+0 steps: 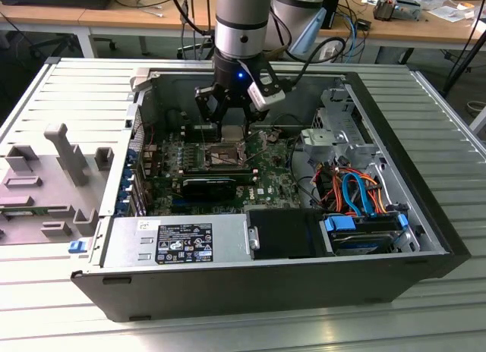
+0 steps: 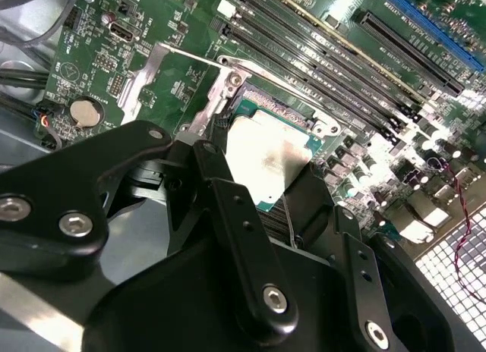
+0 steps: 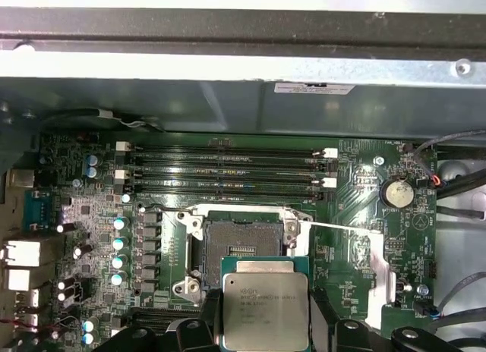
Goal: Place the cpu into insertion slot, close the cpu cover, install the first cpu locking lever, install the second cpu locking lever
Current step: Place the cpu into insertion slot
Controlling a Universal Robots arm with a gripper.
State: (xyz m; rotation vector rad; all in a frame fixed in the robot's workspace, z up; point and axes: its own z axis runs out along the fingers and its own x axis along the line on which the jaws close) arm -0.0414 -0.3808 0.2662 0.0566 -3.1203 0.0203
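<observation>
The jaws are clamped on the cpu point(image 3: 266, 310), holding it just above the uncovered insertion slot point(image 3: 244, 249) of the green motherboard point(image 3: 357, 253).

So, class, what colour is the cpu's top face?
Silver-grey; the cpu shows best in the first wrist view.

The chip point(image 3: 264, 310) has a smooth, silvery metal top that glares bright in the second wrist view. The gripper point(image 1: 231, 124) is matt black with shiny screw heads point(image 2: 275, 297). The green board point(image 3: 357, 185) looks glossy. The table point(image 1: 76, 86) is ribbed, dull grey metal.
</observation>
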